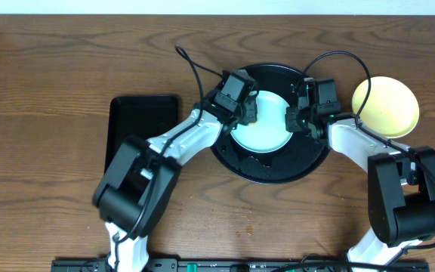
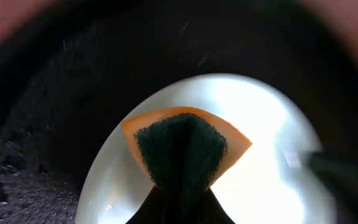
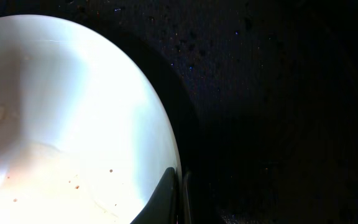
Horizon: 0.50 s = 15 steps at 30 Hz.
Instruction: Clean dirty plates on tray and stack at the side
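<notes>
A pale mint-blue plate [image 1: 263, 128] lies in the round black tray [image 1: 274, 170]. My left gripper [image 1: 249, 112] is shut on an orange sponge with a dark green scrub face [image 2: 182, 152], held over the plate [image 2: 260, 124] at its left side. My right gripper [image 1: 293, 119] is shut on the plate's right rim [image 3: 173, 180], one finger inside and one outside. The plate [image 3: 67, 112] shows small brown specks in the right wrist view. A pale yellow plate [image 1: 386, 106] lies on the table to the right of the tray. A second mint-blue plate is not visible.
A smaller rectangular black tray [image 1: 140, 121] lies left of the round tray. Both arms reach in from the front edge, their cables arching over the tray's far side. The wooden table [image 1: 59, 68] extends around.
</notes>
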Each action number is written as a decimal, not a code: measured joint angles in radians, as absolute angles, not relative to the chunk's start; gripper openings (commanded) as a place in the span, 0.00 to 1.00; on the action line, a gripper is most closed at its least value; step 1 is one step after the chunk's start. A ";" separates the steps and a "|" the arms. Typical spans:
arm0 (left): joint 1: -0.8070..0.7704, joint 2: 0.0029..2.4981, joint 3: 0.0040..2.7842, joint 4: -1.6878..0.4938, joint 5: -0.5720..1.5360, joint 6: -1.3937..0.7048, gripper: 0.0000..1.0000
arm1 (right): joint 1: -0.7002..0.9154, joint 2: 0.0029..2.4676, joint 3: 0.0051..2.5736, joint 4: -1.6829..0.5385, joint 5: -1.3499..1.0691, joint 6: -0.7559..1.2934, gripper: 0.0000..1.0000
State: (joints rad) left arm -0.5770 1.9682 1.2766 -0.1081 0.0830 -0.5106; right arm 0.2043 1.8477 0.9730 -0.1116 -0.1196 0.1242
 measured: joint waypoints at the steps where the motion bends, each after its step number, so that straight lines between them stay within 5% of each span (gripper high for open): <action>1: -0.577 1.945 1.277 -0.109 0.084 -0.510 0.08 | 0.204 1.848 0.973 -0.112 -0.120 0.124 0.01; 15: -0.629 1.996 1.277 -0.081 0.143 -0.524 0.08 | 0.204 1.848 0.973 -0.112 -0.120 0.124 0.01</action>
